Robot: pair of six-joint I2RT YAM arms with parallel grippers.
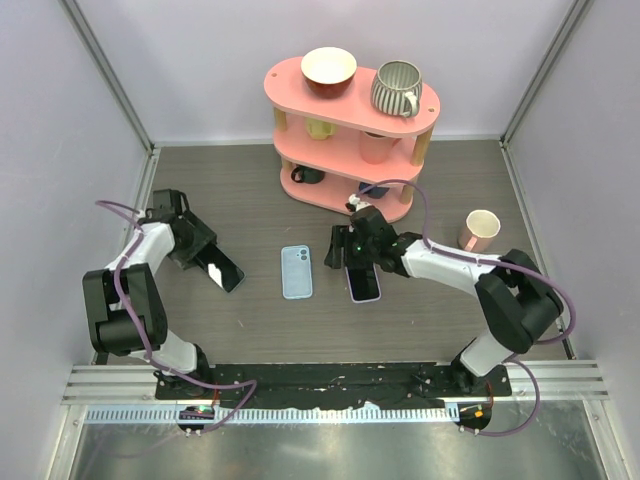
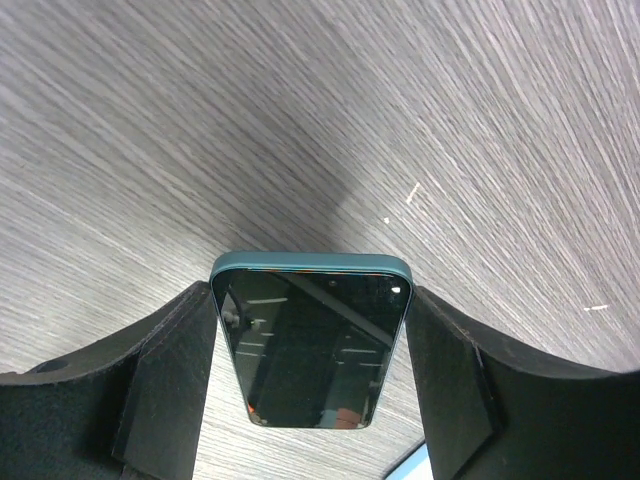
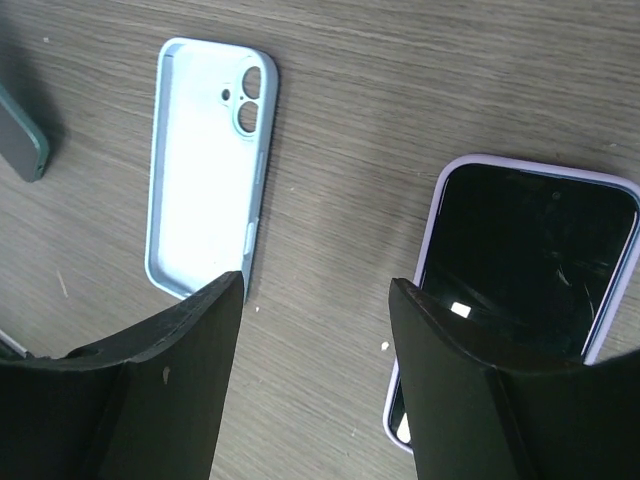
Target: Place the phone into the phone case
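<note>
A dark phone with a teal rim (image 2: 310,350) sits between my left gripper's fingers (image 2: 170,370), which press on both its long sides. In the top view my left gripper (image 1: 208,262) holds that phone (image 1: 226,274) at the table's left, low over the surface. The empty light blue phone case (image 1: 296,271) lies open side up in the middle; it also shows in the right wrist view (image 3: 205,170). My right gripper (image 3: 315,290) is open and empty, over bare table between the case and a second phone in a lilac case (image 3: 525,260), right of centre (image 1: 364,283).
A pink three-tier shelf (image 1: 350,95) stands at the back, with a bowl (image 1: 328,70) and a striped mug (image 1: 396,88) on top and cups below. A pink mug (image 1: 481,230) stands at the right. Walls close both sides.
</note>
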